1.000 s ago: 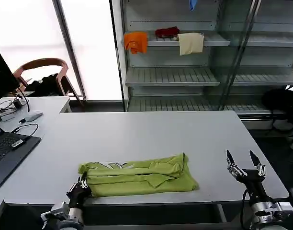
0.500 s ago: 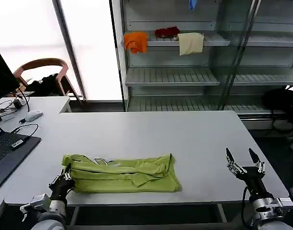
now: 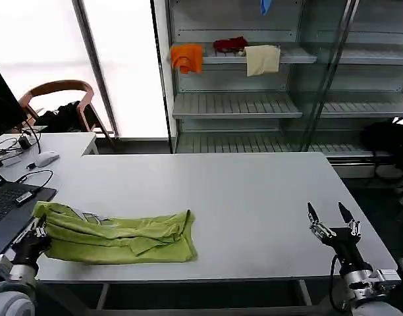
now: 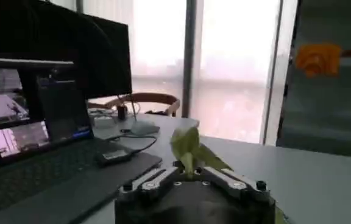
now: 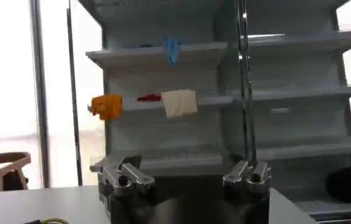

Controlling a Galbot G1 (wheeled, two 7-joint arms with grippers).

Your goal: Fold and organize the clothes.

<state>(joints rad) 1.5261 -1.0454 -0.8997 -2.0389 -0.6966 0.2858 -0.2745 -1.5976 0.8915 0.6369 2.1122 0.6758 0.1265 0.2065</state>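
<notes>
White table: left gripper apparently pinches T-shirt; right gripper spread.

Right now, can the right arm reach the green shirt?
Probably not. The right gripper hangs open at the table's right edge, while the shirt lies far across at the left edge, held by the left gripper. Nothing blocks the way.

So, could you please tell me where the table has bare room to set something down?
Bare: the table from the T-shirt across to the right pincer, plus the far half toward the shelves. Crowded: the left edge, with the left pincer gripping the shirt beside the laptop.
</notes>
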